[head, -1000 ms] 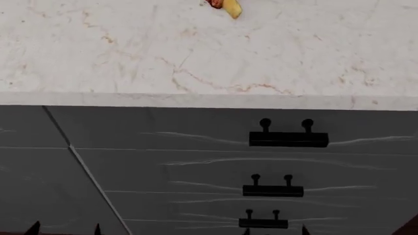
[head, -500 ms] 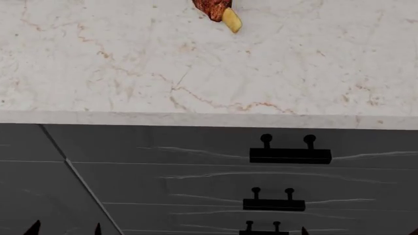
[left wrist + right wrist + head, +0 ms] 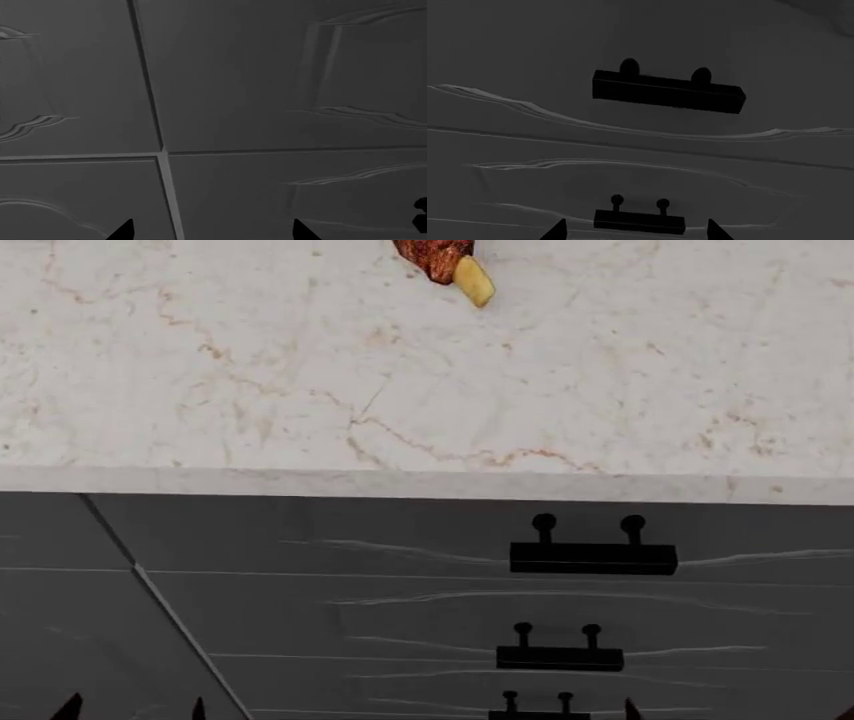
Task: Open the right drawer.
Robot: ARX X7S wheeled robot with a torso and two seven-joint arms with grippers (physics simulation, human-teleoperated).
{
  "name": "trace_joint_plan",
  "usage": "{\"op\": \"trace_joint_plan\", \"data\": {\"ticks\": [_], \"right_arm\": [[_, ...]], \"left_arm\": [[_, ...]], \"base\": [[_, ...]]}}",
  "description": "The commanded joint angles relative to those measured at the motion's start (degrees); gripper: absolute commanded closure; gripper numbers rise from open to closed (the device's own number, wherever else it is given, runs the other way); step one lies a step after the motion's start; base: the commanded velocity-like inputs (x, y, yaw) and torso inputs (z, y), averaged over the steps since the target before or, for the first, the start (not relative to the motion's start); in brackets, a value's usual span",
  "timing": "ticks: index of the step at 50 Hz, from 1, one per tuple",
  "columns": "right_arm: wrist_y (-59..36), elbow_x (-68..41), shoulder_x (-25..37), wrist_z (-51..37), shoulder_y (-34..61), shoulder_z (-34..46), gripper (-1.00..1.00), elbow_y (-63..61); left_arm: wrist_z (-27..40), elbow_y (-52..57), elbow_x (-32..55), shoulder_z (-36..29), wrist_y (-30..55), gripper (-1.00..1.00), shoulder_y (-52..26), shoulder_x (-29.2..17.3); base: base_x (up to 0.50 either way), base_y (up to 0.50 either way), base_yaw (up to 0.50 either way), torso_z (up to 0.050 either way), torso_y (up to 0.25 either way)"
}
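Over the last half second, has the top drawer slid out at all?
No. The top drawer sits shut under the counter edge, its handle unmoved.

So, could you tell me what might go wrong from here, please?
Three alike black handles are stacked on the grey fronts; the right gripper hangs near the lower ones, so it may grab the wrong one instead of the right drawer handle. Its jaws are apart, not yet around any bar.

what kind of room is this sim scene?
Most likely a kitchen: a pale marble-look countertop over a stack of dark grey drawer fronts with black bar handles, and what looks like a bit of food on the counter.
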State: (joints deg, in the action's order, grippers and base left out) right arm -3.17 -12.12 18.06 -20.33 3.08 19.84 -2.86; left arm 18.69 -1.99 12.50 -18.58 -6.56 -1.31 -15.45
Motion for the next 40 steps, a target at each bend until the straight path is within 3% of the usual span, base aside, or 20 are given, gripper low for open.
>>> {"op": "trace_joint_plan", "data": {"ticks": [1, 18, 40], "right_arm": [[-9.8, 6.0, 2.3, -1.1, 1.5, 0.8, -1.0, -4.6], [-22.8, 13.7, 6.3, -3.6, 5.4, 3.5, -1.0, -8.7], [-38.5, 33.5, 10.7, -2.3, 12.8, 18.7, -1.0, -8.3]], "left_arm": [[-1.6, 0.2, 0.3, 1.2, -0.3, -1.0, -0.4, 0.9], [-1.0, 1.6, 0.8, 0.8, 0.7, -1.0, -0.2, 0.6], [-1.3, 0.8, 1.1, 0.0, 0.1, -1.0, -0.5, 0.3]], "base": [[0.0, 0.0, 0.0, 0.0, 0.0], [0.0, 0.0, 0.0, 0.0, 0.0], [0.0, 0.0, 0.0, 0.0, 0.0]]}}
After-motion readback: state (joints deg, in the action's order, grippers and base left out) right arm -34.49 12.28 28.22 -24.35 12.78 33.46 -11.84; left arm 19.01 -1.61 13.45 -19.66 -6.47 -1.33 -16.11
